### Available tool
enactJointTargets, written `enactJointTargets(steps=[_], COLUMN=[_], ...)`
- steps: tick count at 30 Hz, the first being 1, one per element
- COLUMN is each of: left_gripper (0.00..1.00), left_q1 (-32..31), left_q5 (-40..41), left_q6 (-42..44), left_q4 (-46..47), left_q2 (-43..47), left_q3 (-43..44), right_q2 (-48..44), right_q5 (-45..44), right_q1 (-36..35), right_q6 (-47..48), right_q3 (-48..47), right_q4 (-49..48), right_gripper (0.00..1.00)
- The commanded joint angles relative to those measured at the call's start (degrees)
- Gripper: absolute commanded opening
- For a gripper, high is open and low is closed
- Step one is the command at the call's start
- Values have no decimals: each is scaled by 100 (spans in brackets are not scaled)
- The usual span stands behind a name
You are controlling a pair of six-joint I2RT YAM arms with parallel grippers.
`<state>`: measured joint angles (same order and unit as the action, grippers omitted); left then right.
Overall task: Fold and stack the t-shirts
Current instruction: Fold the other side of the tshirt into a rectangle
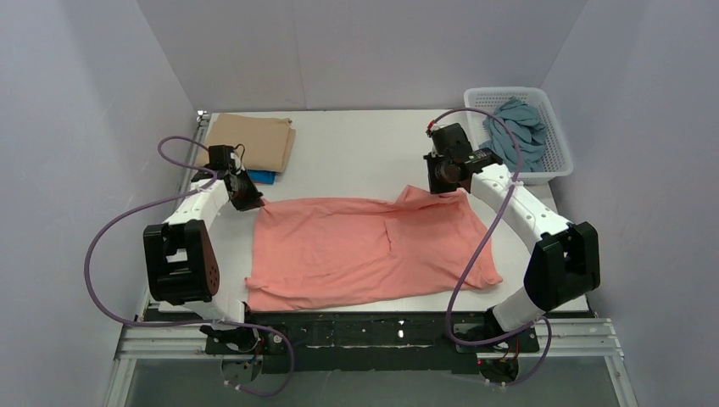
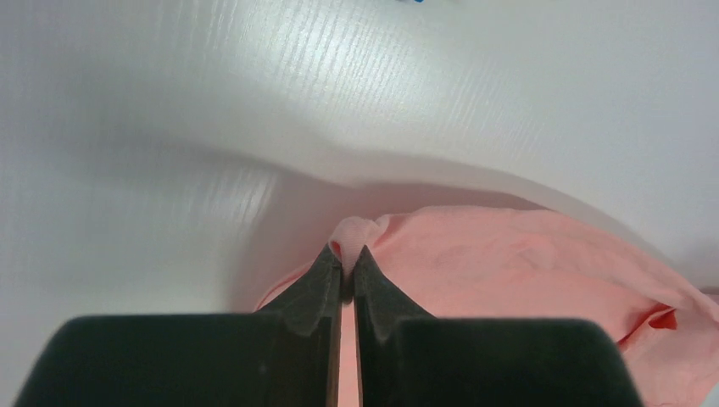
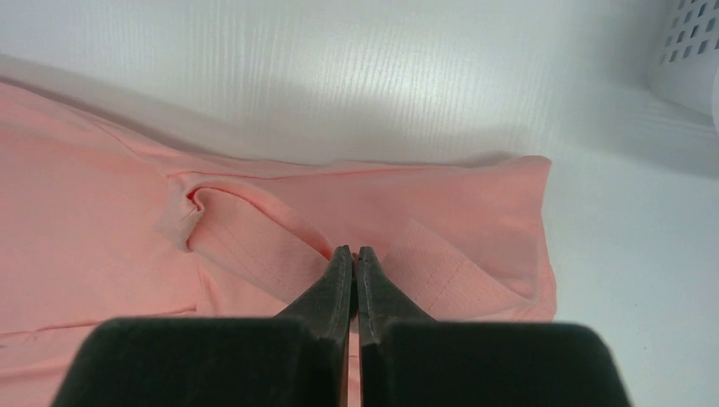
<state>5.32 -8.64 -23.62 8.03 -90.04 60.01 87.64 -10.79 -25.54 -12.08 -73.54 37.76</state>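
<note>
The salmon-pink t-shirt (image 1: pixel 365 250) lay spread over the middle of the bench (image 1: pixel 356 153), its long axis running left to right across the robot's front. Both arms had reached over to its far edge. The left end effector (image 1: pixel 248 197) was clenched on the far left corner, with a small nub of pink cloth pinched between its closed pads in the left wrist view. The right end effector (image 1: pixel 443 188) was clenched on the far right part of that edge, where the cloth rose into a little peak; the right wrist view showed the pads shut on a raised fold beside a hemmed band.

From both grip points, then, nearly all of the shirt lay toward the arm bases, and the line between the two grips ran along the shirt's long axis. Each arm was nearer its own end, so neither needed to cross. By my judgement the coming move turned on this: the far edge could be carried toward the near edge, both ends travelling together, to lay one half over the other (an uneven pull would likely skew the fold).

A folded tan t-shirt (image 1: pixel 254 140) sat at the far left corner with a blue t-shirt (image 1: pixel 262 177) showing from under its near edge, well apart from the pink one. A crumpled grey-blue t-shirt (image 1: pixel 517 127) lay in the basket (image 1: pixel 557 157) at the far right.
</note>
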Motion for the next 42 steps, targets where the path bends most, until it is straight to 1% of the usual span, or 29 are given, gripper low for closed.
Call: enactJointTargets(steps=[1, 4, 10, 12, 14, 16, 18, 20, 21, 22, 23, 24, 25, 26, 27, 28, 29, 30, 31, 33, 34, 36, 37, 40, 42], left_gripper=[0, 0, 0, 0, 0, 0, 0, 0, 0, 4, 12, 41, 64, 73, 80, 93, 98, 98, 98, 98, 98, 98, 98, 98, 98], left_q1=[-20, -28, -44, -57, -96, -107, -129, -149, -156, -160, -168, -165, -171, -171, -168, -168, -169, -170, -169, -171, -164, -172, -173, -250, -416], left_q5=[-192, -122, -182, -116, 126, 375, 395, 699, 774, 782, 1160, 1374, 1535, 1712, 1915, 2121, 2288, 2382, 2437, 2446, 2374, 1922, 1663, 596, 77], left_q6=[273, 144, -182, -174, -178, -379, -633, -1126, -1344, -1540, -1853, -2082, -2205, -2339, -2406, -2411, -2435, -2331, -2240, -2206, -2230, -2300, -2449, -2631, -2426], left_q4=[-94, 273, 763, 715, 494, 338, 560, 222, 141, 94, -93, -335, -526, -827, -1167, -1480, -1743, -1824, -1868, -1982, -2017, -2030, -2033, -2194, -2075], left_q2=[159, 594, 1772, 2243, 2764, 3397, 4087, 4730, 5024, 5448, 5767, 6075, 6355, 6621, 6863, 7093, 7274, 7386, 7422, 7252, 7065, 6450, 6100, 4985, 4302], left_q3=[-356, -997, -1940, -2178, -2444, -2970, -3521, -3863, -4103, -4373, -4593, -4765, -4886, -4928, -4857, -4723, -4548, -4384, -4195, -3757, -3539, -2999, -2756, -2022, -1717], right_q2=[-6, -222, -1032, -1316, -1627, -1959, -2235, -2453, -2550, -2640, -2671, -2689, -2684, -2697, -2766, -2924, -3131, -3355, -3612, -4055, -4258, -4497, -4531, -4401, -4245], right_q5=[62, 164, 349, 357, 417, 539, 579, 540, 807, 1099, 1223, 1160, 1006, 887, 995, 1186, 1317, 1406, 1435, 1555, 1619, 1545, 1393, 939, 772], right_q1=[23, 23, 5, -7, -32, -49, -54, -110, -139, -144, -144, -144, -140, -142, -151, -159, -162, -162, -163, -162, -162, -157, -152, -153, -158], right_q6=[-59, -78, -196, -253, -350, -433, -529, -828, -877, -950, -1124, -1389, -1712, -2021, -2177, -2298, -2435, -2501, -2587, -2581, -2556, -2541, -2569, -2786, -3215], right_q3=[-231, -42, 571, 804, 1085, 1403, 1668, 1918, 2004, 2073, 2127, 2186, 2250, 2334, 2475, 2691, 2954, 3089, 3174, 3188, 3175, 3095, 3028, 2797, 2826], right_q4=[154, 278, 646, 866, 990, 1075, 1236, 1281, 1216, 1175, 1252, 1452, 1669, 1921, 2088, 2186, 2252, 2285, 2344, 2443, 2413, 2262, 2179, 1964, 1620], right_gripper=[1, 1, 1, 1, 1, 1, 1, 1, 1, 1, 1, 1, 7, 18, 20, 26, 32, 38, 43, 48, 55, 71, 76, 81, 83])
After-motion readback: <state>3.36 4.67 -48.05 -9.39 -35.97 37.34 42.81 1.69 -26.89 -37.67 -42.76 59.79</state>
